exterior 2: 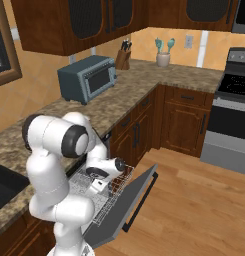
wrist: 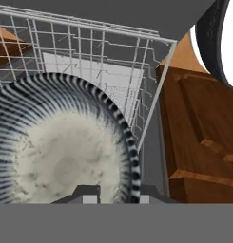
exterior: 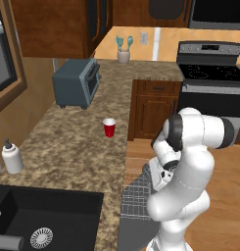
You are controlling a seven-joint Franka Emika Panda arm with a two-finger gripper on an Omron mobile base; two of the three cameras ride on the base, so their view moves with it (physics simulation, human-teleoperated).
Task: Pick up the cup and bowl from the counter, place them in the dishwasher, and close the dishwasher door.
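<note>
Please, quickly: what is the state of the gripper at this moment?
Gripper: closed on the rim of the bowl, holding it above the dishwasher rack.

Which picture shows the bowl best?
The hand view: the striped bowl fills its left side, close up, over the dishwasher's wire rack. In both base views the arm and hand cover the spot, so I can't make the bowl out there.
</note>
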